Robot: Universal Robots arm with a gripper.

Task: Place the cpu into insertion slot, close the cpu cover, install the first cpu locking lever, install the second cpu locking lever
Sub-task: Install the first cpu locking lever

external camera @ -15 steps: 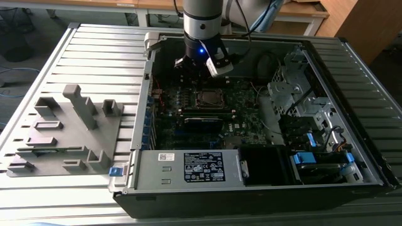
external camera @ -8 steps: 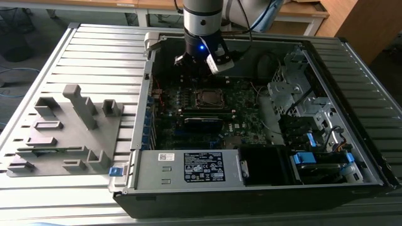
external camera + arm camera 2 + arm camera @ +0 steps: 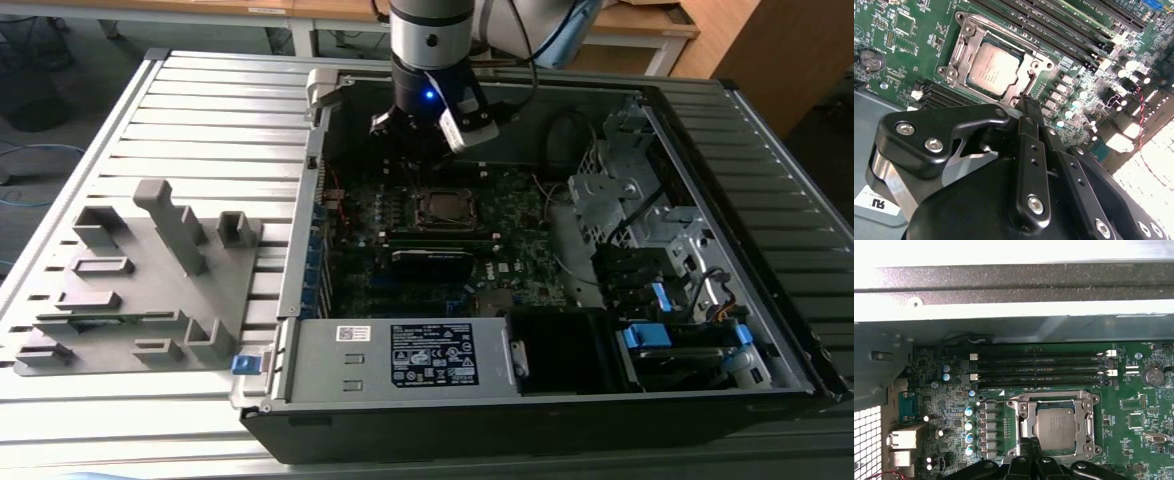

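Fingers (image 3: 1030, 135) seen from the wrist, pressed together with nothing visible between them, their tips at one corner of the insertion slot (image 3: 966, 30), touching or just above its metal edge; contact cannot be told. Just beyond the tips, the cpu (image 3: 995, 67) lies flat and square in the slot, its dull top showing through the opening of the cpu cover (image 3: 962, 46), which appears to lie down around it. Whether either locking lever is latched cannot be told. Beside the socket stands a row of small capacitors (image 3: 1066, 95); farther off run the long memory slots (image 3: 1054, 25), then the case wall (image 3: 1004, 310). In the exterior view the arm (image 3: 434, 50) reaches down into the open computer case (image 3: 334, 345), which rests on a slatted surface (image 3: 200, 110). Judged risk: the tips meet a narrow metal edge, so a sideways slip could drive them into the capacitors or across the bare board, and downward force on a cover not fully seated could load the cpu unevenly and harm the contacts beneath
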